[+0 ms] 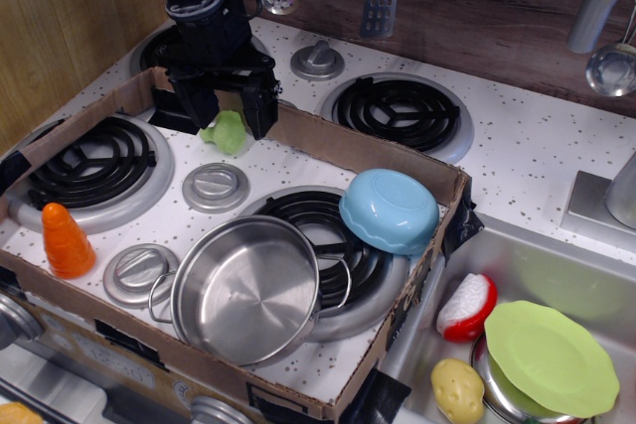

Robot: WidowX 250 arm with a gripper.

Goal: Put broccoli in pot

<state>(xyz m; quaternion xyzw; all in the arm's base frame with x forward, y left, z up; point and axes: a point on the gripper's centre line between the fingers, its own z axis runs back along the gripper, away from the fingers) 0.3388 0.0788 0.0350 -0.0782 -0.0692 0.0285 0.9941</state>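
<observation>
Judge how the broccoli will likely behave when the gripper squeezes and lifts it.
The broccoli looks like moulded plastic, so probably stiff and light. Its lumpy, rounded head may slip or twist between the fingers of the gripper. Lying on its side, it could roll if nudged.
</observation>
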